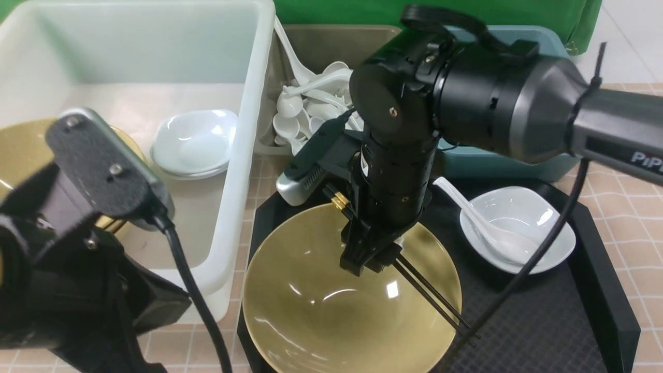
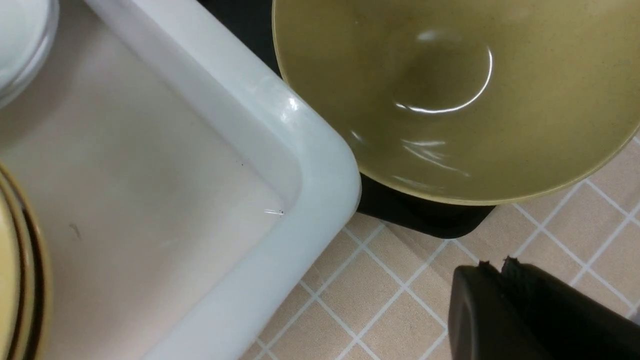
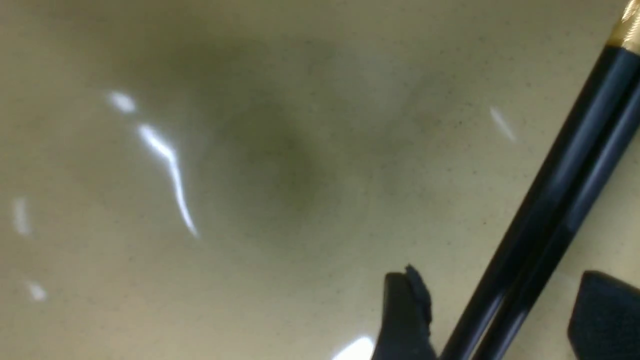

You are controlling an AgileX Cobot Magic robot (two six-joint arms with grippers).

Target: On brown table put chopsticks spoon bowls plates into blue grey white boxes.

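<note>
Chopsticks (image 1: 430, 295), black and slender with gold-banded ends, lie side by side across the rim of the large olive-yellow ceramic bowl (image 1: 311, 300) on the black tray (image 1: 585, 290). The right claw (image 1: 370, 267) hangs over them, released, its black fingers (image 3: 405, 310) straddling the pair with a gap on each side. Beside the bowl, a white porcelain spoon (image 1: 505, 246) rests in a white square dish (image 1: 538, 207). The left claw (image 2: 495, 265), clenched on nothing, hovers above the tan tiled table (image 2: 380, 300) near a corner of the white plastic box (image 2: 320, 190).
</note>
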